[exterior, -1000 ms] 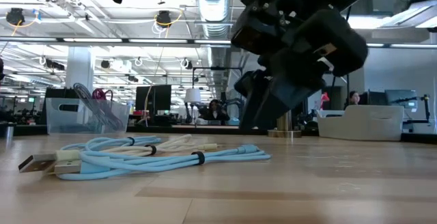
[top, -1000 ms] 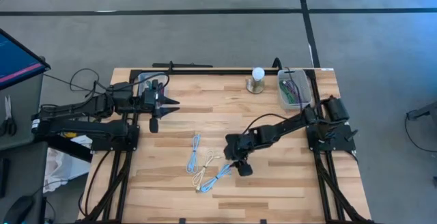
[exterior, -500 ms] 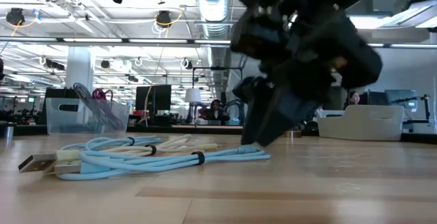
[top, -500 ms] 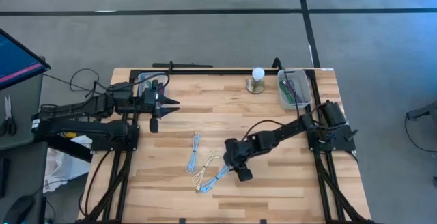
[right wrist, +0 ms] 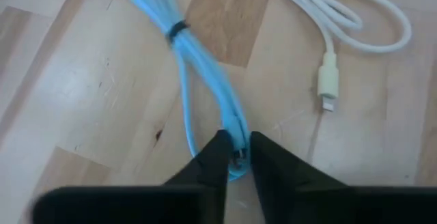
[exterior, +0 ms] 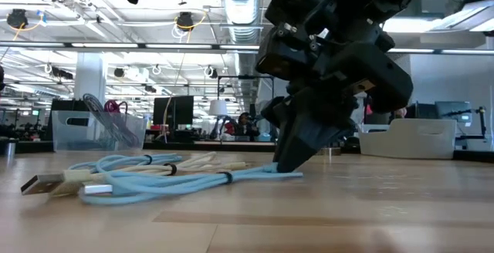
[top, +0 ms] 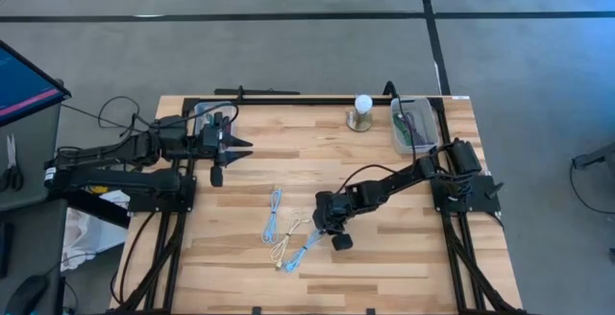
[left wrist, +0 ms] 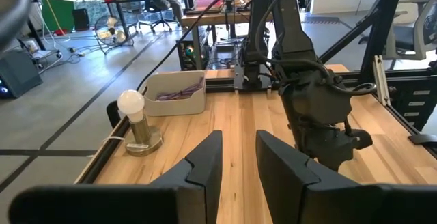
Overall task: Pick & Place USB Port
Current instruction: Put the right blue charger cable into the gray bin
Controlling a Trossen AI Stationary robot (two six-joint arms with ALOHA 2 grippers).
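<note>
**Right gripper closing on the blue cable**

Wooden slats of the table [top: 384, 257] carried three bundled cables near the middle. The right gripper [right wrist: 234, 157] was down on the looped end of a blue USB cable [right wrist: 205, 87], fingers pinching it, a white cable [right wrist: 341, 26] just beside. The grasp step looked in hand; next would be a lift, probably toward the clear bin [top: 411, 126]. The left gripper [left wrist: 237, 157] waited at the table's far left, fingers slightly apart.

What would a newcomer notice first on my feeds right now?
The right gripper, low at the table's middle, pinches the end loop of a bundled light blue USB cable. Beside it lie a white cable and a second blue cable. The left gripper waits open at the table's left edge.
</note>
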